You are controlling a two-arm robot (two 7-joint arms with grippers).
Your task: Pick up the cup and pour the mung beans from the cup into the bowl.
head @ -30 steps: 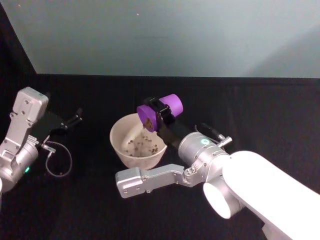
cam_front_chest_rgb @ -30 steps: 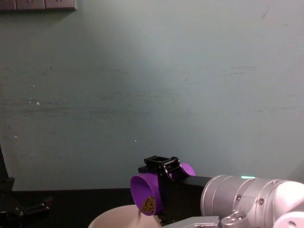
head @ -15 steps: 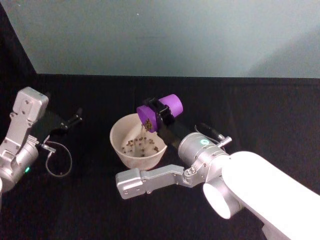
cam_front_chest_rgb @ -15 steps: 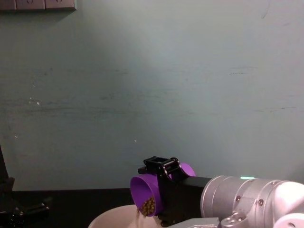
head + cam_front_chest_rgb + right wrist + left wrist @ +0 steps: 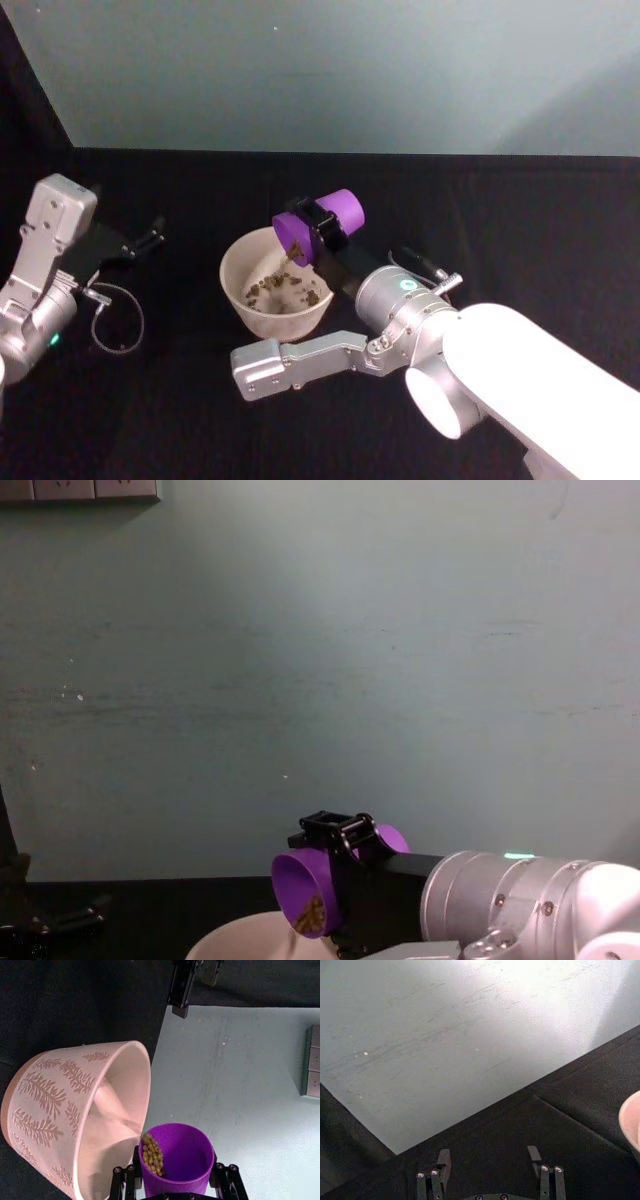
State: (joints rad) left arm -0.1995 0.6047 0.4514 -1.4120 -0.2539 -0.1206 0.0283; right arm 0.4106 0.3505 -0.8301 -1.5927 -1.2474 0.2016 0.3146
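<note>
Two black fingers point(image 5: 124, 1181) of the right pincer point(image 5: 319, 222) clamp the purple cup point(image 5: 341, 208) from either side, holding it tipped on its side above the far right part of the bowl point(image 5: 228, 281), mouth turned toward the robot's left and slightly down. In the right wrist view the pincer point(image 5: 175, 1182) grips the cup point(image 5: 176, 1159) low on its wall, and a clump of mung beans point(image 5: 152, 1154) lies against the inner wall at the lip nearest the bowl point(image 5: 55, 1105), whose pale pink outside carries a leaf pattern. From the chest view the cup point(image 5: 298, 882) hangs just over the bowl's rim point(image 5: 240, 937), beans point(image 5: 308, 913) gathered at the lowest edge of its mouth and a thin trickle of grains below it. The head view shows more beans point(image 5: 286, 290) scattered over the bowl's floor, with a few at the cup's lip above them. The bowl stands upright near the middle of the black worktop point(image 5: 520, 220), in front of a pale teal wall point(image 5: 350, 70). Well apart on the robot's left, the left pincer point(image 5: 150, 236) sits idle above the worktop with its fingers spread and nothing between them; its wrist view shows the pincer point(image 5: 490, 1157) gaping toward the wall, the bowl's edge point(image 5: 631, 1120) off to one side. A thin loop of cable point(image 5: 116, 322) lies on the cloth beside the left arm.
</note>
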